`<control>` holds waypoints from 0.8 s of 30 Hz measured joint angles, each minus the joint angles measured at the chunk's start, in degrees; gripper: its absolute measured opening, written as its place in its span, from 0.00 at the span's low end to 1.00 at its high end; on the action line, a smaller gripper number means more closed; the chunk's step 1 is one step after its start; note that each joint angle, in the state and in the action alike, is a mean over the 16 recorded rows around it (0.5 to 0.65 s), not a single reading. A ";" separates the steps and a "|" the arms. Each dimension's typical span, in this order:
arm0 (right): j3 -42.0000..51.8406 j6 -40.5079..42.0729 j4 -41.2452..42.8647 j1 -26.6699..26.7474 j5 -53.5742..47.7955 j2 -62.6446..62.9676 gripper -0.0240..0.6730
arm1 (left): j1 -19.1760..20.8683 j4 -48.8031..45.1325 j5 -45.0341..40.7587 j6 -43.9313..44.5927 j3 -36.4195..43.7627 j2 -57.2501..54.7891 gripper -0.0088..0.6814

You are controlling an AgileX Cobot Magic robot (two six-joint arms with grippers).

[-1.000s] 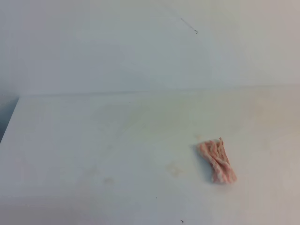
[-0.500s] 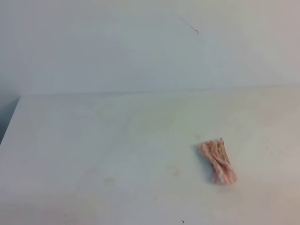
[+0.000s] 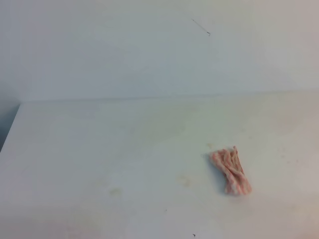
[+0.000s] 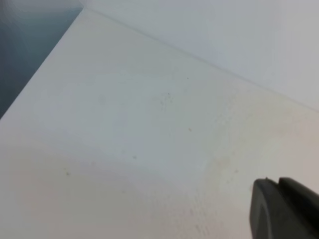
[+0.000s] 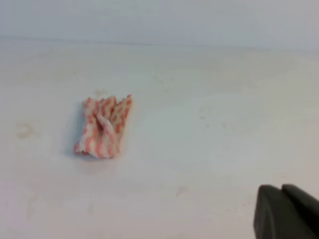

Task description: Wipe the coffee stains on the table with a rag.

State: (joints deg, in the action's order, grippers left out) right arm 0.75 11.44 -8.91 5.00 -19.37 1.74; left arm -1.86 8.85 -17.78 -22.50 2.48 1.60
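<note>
The rag (image 3: pixel 231 170) is a bunched pink-and-white striped cloth lying on the white table (image 3: pixel 75 149), right of the middle. It also shows in the right wrist view (image 5: pixel 103 126), left of centre. No tan coffee puddle shows clearly; I see only faint small ring marks (image 3: pixel 185 180) and yellowish smudges. Neither gripper shows in the exterior high view. A dark part of the left gripper (image 4: pixel 277 188) sits at the lower right corner of the left wrist view, over bare table. A dark part of the right gripper (image 5: pixel 280 193) sits at the lower right corner of its view, well right of the rag and nearer the camera.
The table's left edge (image 3: pixel 10 129) drops off to a dark floor, also seen in the left wrist view (image 4: pixel 30 45). A plain white wall (image 3: pixel 149 50) rises behind the table's back edge. A second faint ring mark (image 3: pixel 115 191) lies left of the first.
</note>
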 joint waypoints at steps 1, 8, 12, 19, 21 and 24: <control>0.01 0.00 -0.46 0.10 -0.03 -0.01 0.03 | 0.00 0.01 0.00 0.00 0.00 0.00 0.01; 0.01 0.00 -2.10 0.18 -0.14 -0.08 0.03 | 0.00 0.03 0.00 0.00 0.00 0.00 0.01; 0.01 0.00 -2.12 0.18 -0.16 -0.08 0.03 | 0.00 0.03 0.00 0.00 0.00 0.00 0.01; 0.01 -0.01 -2.12 0.18 -0.12 -0.08 0.03 | 0.00 0.03 0.00 0.00 0.00 0.00 0.01; 0.01 -0.01 -2.12 0.18 -0.12 -0.08 0.03 | 0.00 0.03 0.00 0.00 0.00 0.00 0.01; 0.01 -0.01 -2.12 0.18 -0.12 -0.08 0.03 | 0.00 0.03 0.00 0.00 0.00 0.00 0.01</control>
State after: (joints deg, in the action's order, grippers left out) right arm 0.76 11.44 -11.04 5.18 -19.49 1.67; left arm -1.86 8.87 -17.78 -22.50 2.48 1.60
